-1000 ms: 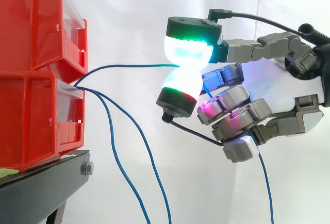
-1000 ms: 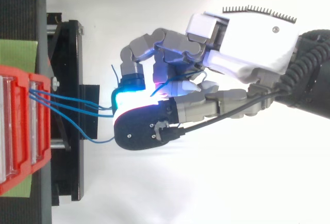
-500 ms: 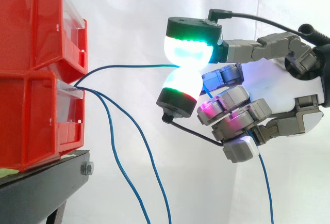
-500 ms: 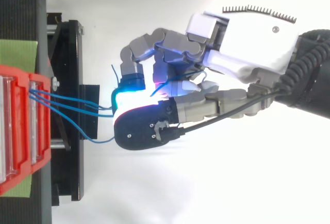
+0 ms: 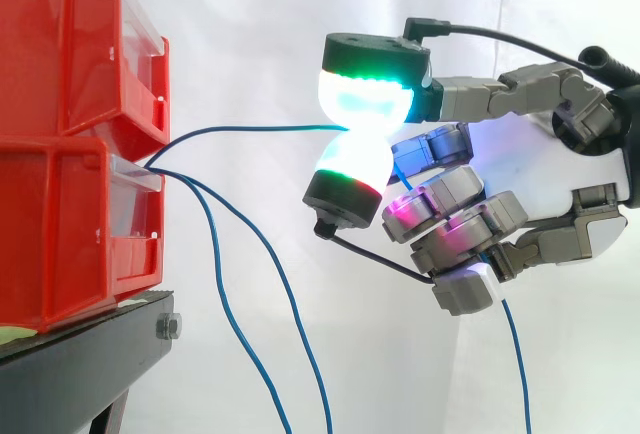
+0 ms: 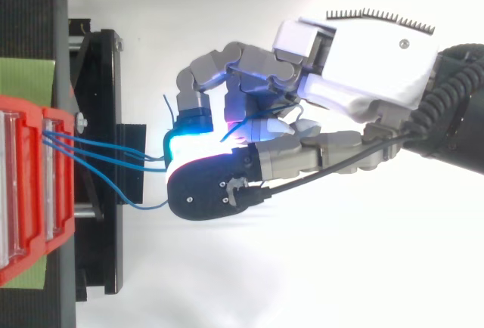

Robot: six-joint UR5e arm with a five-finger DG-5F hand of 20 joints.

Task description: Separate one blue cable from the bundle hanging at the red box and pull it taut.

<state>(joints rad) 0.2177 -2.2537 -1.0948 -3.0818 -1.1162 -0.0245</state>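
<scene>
Two stacked red bins point(image 5: 70, 144) stand on a black stand at the left. Three thin blue cables come out at the lower bin's front point(image 6: 53, 140). One blue cable point(image 5: 250, 128) runs nearly level from the bin to my hand point(image 5: 560, 164), pinched between two glowing green-white fingertips point(image 5: 362, 99). Its free end drops behind the hand to the lower edge point(image 5: 520, 364). The other two cables point(image 5: 255, 294) hang down in loose curves below it. The rest of the fingers are curled under the palm. From above, the hand point(image 6: 355, 63) sits right of the stand.
The black stand point(image 5: 80, 374) carries the bins and juts out toward the hand point(image 6: 98, 162). A green sheet point(image 6: 26, 78) lies under the bins. A white curtain fills the background.
</scene>
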